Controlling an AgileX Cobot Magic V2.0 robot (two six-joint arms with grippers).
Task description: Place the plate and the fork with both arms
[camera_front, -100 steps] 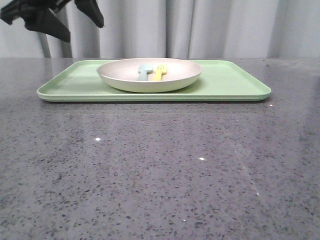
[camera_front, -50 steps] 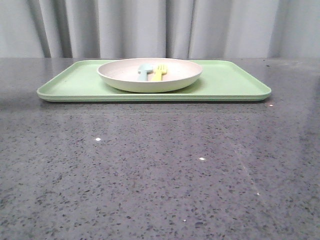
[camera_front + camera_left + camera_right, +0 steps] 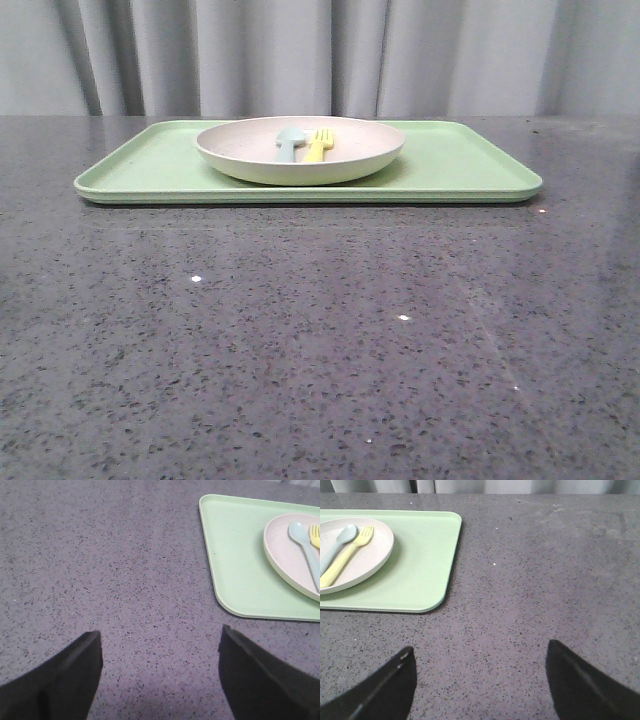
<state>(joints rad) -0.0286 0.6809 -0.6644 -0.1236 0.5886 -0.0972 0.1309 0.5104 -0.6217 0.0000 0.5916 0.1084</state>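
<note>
Two grippers: both hang over bare table, neither holding anything.
Left gripper (image 3: 160,645): black tapered fingers spread wide apart above the speckled dark grey stone table (image 3: 320,340), beside one short end of the tray.
Right gripper (image 3: 480,665): pointed black fingers likewise spread wide, above the table by the tray's other short end.
Tray: flat rectangular light-green plastic tray (image 3: 460,165) lies toward the far side of the table, in front of a grey curtain (image 3: 440,55).
Plate: wide, shallow, round cream-white plate (image 3: 300,150) with pale greenish underside sits on the tray, left of its middle.
Fork: small yellow plastic fork (image 3: 318,146) lies inside the plate, tines pointing away.
Spoon: pale blue plastic spoon (image 3: 288,143) lies in the plate just beside the fork, on its left.
</note>
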